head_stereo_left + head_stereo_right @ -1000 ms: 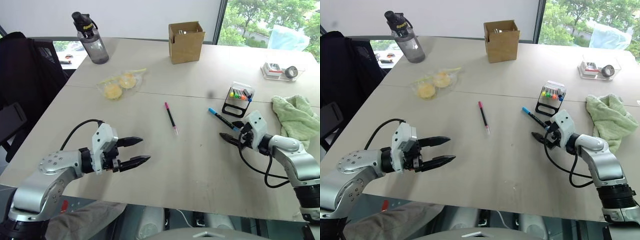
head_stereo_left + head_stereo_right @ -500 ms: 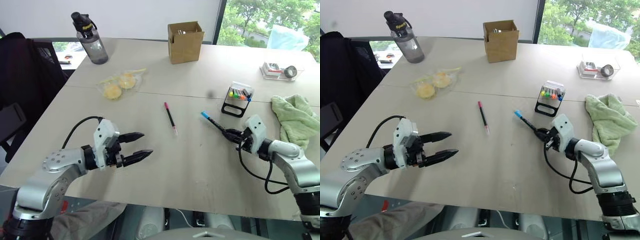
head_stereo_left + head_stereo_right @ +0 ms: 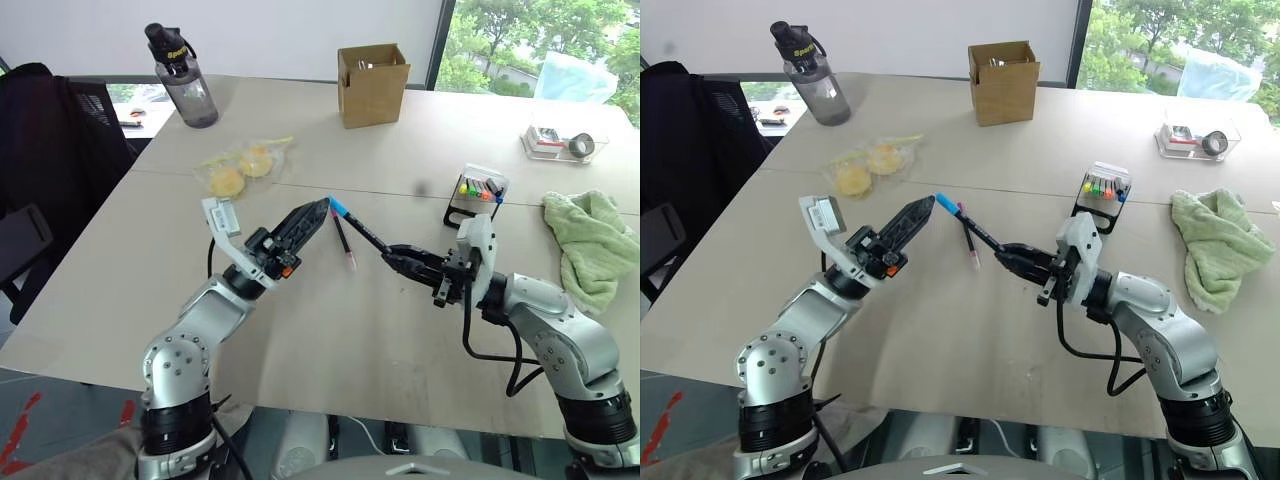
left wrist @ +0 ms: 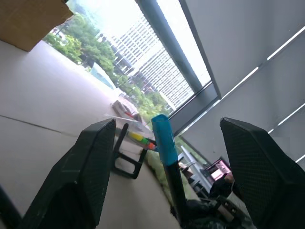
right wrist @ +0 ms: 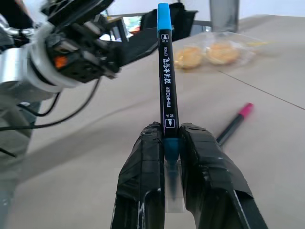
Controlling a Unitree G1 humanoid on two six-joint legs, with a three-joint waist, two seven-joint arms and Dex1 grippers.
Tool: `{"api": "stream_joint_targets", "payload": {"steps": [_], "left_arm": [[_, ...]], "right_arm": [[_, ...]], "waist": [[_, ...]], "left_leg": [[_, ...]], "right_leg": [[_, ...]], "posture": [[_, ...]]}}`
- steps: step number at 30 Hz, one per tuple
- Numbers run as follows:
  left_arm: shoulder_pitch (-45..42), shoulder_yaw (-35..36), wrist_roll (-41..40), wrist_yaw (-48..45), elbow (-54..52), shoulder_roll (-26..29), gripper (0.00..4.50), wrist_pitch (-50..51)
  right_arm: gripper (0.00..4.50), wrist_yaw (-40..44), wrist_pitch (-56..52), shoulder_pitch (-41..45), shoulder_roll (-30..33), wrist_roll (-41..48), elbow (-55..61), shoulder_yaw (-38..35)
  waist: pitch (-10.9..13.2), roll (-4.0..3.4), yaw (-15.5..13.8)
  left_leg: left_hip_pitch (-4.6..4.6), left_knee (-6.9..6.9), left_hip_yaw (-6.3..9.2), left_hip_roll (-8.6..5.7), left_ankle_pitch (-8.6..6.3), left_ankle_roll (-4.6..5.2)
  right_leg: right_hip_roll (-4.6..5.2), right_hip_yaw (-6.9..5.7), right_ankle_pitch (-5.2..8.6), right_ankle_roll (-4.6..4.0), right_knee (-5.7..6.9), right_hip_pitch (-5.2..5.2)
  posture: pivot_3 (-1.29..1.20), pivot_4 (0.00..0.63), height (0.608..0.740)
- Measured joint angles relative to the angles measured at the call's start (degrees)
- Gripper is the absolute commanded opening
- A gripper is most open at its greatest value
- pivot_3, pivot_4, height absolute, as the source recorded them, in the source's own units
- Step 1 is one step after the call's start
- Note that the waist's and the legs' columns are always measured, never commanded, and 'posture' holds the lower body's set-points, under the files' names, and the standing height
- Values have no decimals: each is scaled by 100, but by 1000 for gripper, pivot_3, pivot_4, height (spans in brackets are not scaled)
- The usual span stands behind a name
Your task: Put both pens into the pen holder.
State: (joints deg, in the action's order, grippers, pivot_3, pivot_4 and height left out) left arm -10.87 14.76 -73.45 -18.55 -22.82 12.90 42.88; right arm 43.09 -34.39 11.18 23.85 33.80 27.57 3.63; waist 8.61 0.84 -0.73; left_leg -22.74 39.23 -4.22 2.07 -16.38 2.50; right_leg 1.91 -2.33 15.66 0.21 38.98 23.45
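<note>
My right gripper point(image 3: 392, 260) is shut on the tail end of the light blue-capped pen point(image 3: 357, 226) and holds it above the table, its cap pointing towards my left arm. In the right wrist view the pen point(image 5: 165, 90) stands straight out from the shut fingers point(image 5: 145, 157). My left gripper point(image 3: 305, 222) is open, and the pen's blue cap point(image 4: 163, 140) sits in the gap between its two fingers without touching either. The pink-capped pen point(image 3: 345, 243) lies flat on the table under the two grippers. The pen holder point(image 3: 478, 196) stands to the right, showing coloured marker tips.
A brown cardboard box point(image 3: 372, 85) and a dark water bottle point(image 3: 183, 78) stand at the back. A clear bag of yellow pastries point(image 3: 240, 170) lies at the left middle. A green cloth point(image 3: 595, 240) and a clear tray with tape point(image 3: 563, 143) are on the right. A black chair point(image 3: 50, 150) stands beside the table's left edge.
My right gripper shut on the blue pen, lifted it off the table and carried it left. My left arm rose, rolled and swung right until its open fingers flank the pen's cap.
</note>
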Motion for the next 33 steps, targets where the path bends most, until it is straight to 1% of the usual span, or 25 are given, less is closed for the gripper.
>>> {"api": "stream_joint_targets", "payload": {"steps": [4, 6, 7, 8, 9, 10, 12, 13, 14, 15, 17, 20, 22, 24, 26, 29, 30, 33], "left_arm": [[-37, -240, -245, 16, 10, -60, 3578, 100], [-44, -246, -290, 16, 38, -51, 3067, 117], [-65, -243, -331, 16, 115, -35, 2891, 120], [-72, -242, -337, 16, 147, -22, 2348, 124], [-78, -243, -345, 13, 178, -5, 2072, 131], [-90, -242, -354, 2, 211, 22, 1539, 135], [-115, -240, -373, -31, 235, 75, 611, 146], [-142, -240, -427, -57, 259, 89, 74, 156], [-165, -236, -438, -72, 291, 102, 1, 157], [-194, -235, -437, -103, 320, 132, 4, 159], [-245, -236, -430, -149, 328, 186, 4, 159], [-323, -339, -166, -417, 328, 510, 4, 176], [-408, -585, 258, -730, 318, 882, 4, 172], [-494, -1149, 1177, -1341, 302, 1513, 4, 10], [-563, -1606, 1922, -1840, 311, 1854, 4, -181], [-789, -2003, 2608, -2311, 371, 1967, 4, -495], [-870, -2051, 2707, -2374, 396, 1962, 4, -551], [-1207, -2125, 3110, -2516, 546, 1858, 4, -787]], "right_arm": [[10, 19, -79, 57, 0, 153, 133, 116], [10, 17, -115, 56, 6, 175, 134, 120], [10, 17, -125, 56, 19, 183, 134, 155], [10, 18, -128, 55, 21, 186, 134, 184], [10, 18, -128, 56, 21, 187, 134, 211], [10, 18, -128, 56, 21, 186, 134, 224], [10, 16, -128, 62, 25, 176, 132, 225], [510, 11, -127, 75, 26, 160, 120, 230], [1103, 9, -128, 111, 36, 141, 116, 239], [1441, 3, -143, 149, 64, 135, 113, 250], [2447, -8, -219, 181, 116, 138, 113, 263], [3727, -101, -480, 216, 242, 140, 110, 297], [3727, -145, -681, 368, 309, 143, 108, 334], [3727, -189, -992, 754, 495, 107, 106, 492], [3727, -231, -1397, 1197, 666, 64, 107, 672], [3727, -394, -2225, 1735, 641, 166, 99, 927], [3727, -447, -2408, 1846, 600, 202, 90, 961], [3727, -818, -3181, 2324, 201, 306, -32, 1015]], "waist": [[0, 0, 5], [0, 0, 8], [0, 0, 7], [0, 0, 7], [0, 0, 8], [0, 0, 6], [0, 0, 5], [0, 1, 4], [0, 0, 4], [0, 1, 4], [0, 1, 4], [1, 1, 6], [1, 0, 13], [2, -2, 21], [3, -2, 18], [4, -1, 2], [4, 0, -3], [4, 0, 3]], "left_leg": [[0, 0, 1, 0, 0, -1], [2, 0, 1, 0, 1, -1], [2, 0, 1, 0, 1, -1], [2, 0, 1, 0, 1, -1], [2, 0, 1, 0, 1, -1], [1, 0, 1, 0, 1, -1], [0, 0, 1, 0, 1, -1], [0, 0, 1, 0, 1, -1], [0, 0, 1, 0, 1, -1], [0, 0, 1, 0, 1, -1], [0, 0, 1, 0, 1, -1], [0, -1, 1, 0, 1, -1], [1, -1, 0, -1, 1, -2], [3, -2, -3, -2, 1, -2], [3, -3, -3, -1, 1, -2], [-6, -6, -2, 1, 1, -2], [-8, -6, -1, 1, 1, -2], [-9, -6, -1, 1, 1, -1]], "right_leg": [[-3, 0, 0, -1, 0, 0], [-5, 0, 1, -1, 1, 0], [-6, 0, 1, -1, 1, 0], [-7, 0, 1, -1, 1, 0], [-7, 1, 1, -1, 0, 0], [-7, 1, 1, -1, -1, 0], [-7, 1, 1, -1, -3, 0], [-7, 1, 1, -1, -3, 0], [-7, 1, 1, -1, -3, 0], [-7, 1, 1, -1, -2, 0], [-8, 1, 1, -1, -2, 0], [-9, 1, 1, -2, -2, 0], [-11, 2, 1, -2, -2, 1], [-14, 4, 2, -3, -3, 1], [-14, 4, 3, -4, -4, 2], [-10, 3, 3, -4, -6, 9], [-10, 3, 2, -4, -6, 10], [-7, 3, 2, -4, -6, 10]], "posture": [[0, 150, 739], [0, 150, 739], [0, 150, 739], [0, 150, 739], [0, 150, 739], [0, 150, 739], [0, 150, 739], [0, 150, 739], [0, 150, 739], [0, 150, 739], [0, 150, 739], [0, 150, 739], [0, 150, 739], [0, 150, 739], [0, 150, 739], [0, 150, 739], [0, 150, 739], [0, 150, 739]]}}
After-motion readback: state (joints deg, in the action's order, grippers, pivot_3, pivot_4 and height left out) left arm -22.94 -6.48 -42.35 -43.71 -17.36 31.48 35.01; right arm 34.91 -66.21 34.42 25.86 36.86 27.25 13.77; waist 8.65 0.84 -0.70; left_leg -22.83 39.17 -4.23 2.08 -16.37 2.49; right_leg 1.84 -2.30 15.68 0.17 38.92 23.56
